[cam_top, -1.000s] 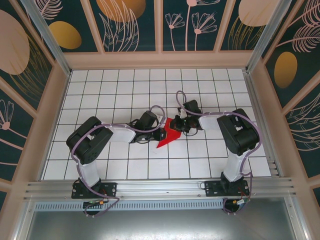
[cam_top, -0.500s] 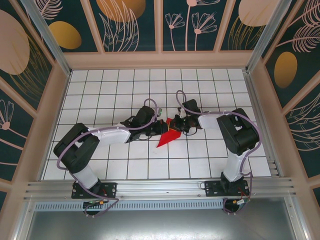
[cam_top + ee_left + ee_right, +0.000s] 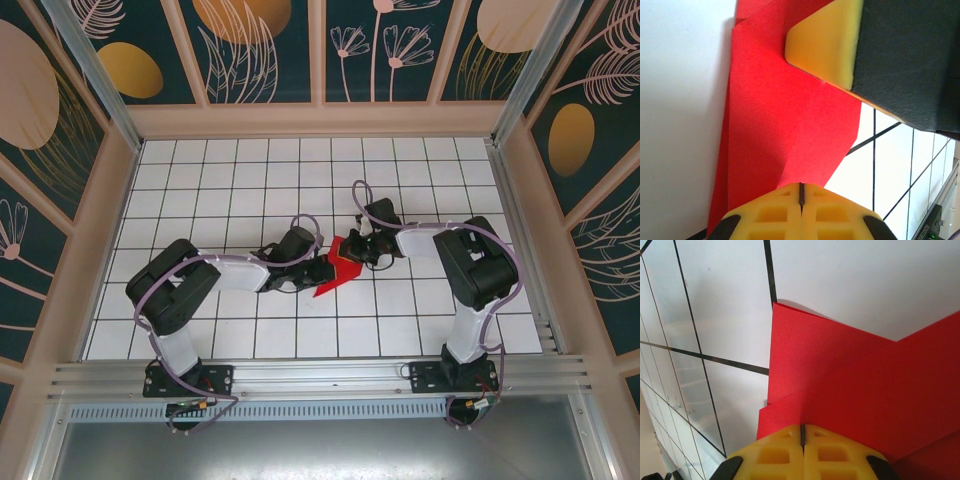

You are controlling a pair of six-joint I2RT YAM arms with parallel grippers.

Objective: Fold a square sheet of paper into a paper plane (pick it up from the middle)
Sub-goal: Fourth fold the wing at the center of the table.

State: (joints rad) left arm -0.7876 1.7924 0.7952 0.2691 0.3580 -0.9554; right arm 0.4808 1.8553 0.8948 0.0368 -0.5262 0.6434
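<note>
Left gripper [image 3: 801,194] clenched, tips against the folded red paper [image 3: 785,125]; right gripper [image 3: 802,434] likewise clenched, touching that paper.

Square sheet of paper [image 3: 785,130]: thin red paper, matt, fine fibrous grain, sharp creases. Fingers [image 3: 765,215] of left gripper [image 3: 801,192]: yellow moulded plastic, dull. Table [image 3: 725,315]: smooth white surface, black lines, faint sheen. Front rail [image 3: 320,375]: brushed metal.

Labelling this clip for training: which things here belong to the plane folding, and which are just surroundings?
Part of the job:
- red paper, part-folded
- left gripper, jaws shut, at the paper
- right gripper, jaws shut, at the paper

Just there:
- grid table
- patterned walls
- metal rail
</note>
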